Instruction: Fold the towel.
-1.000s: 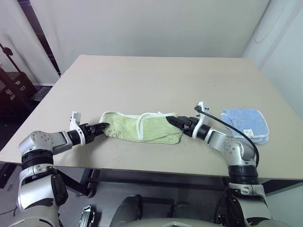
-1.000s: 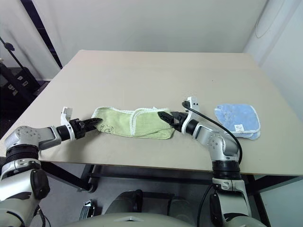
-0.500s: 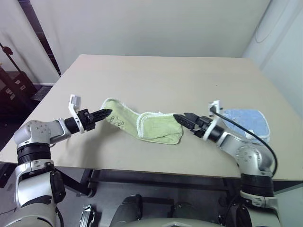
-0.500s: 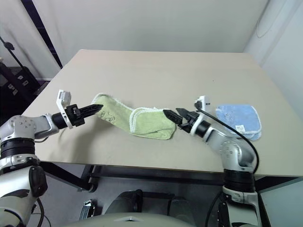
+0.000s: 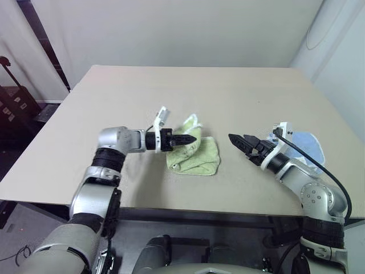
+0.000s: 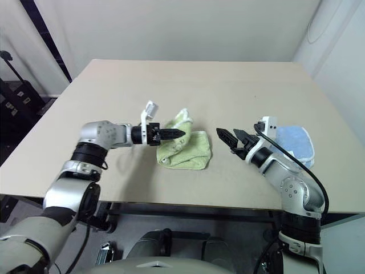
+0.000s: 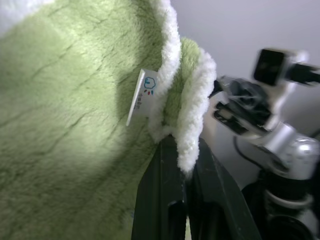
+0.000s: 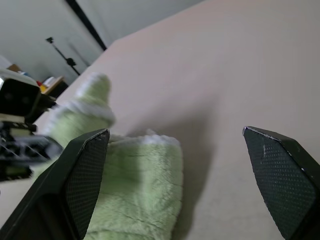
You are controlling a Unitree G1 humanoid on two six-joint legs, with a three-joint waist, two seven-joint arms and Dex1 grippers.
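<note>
Towel [image 5: 195, 153] lies bunched on the surface [image 5: 188, 97], its white-edged corner pinched in the left end effector [image 5: 191, 138]. A small white care tag [image 7: 142, 95] beside those fingers bears illegible print. Right end effector [image 5: 238, 140] hovers spread, apart from the towel.

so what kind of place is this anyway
Probably a robot test room or lab, not a home. A big plain table stands against bare white walls, holding just a green towel and a blue cloth. Dark stands and cases sit off to one side.
</note>
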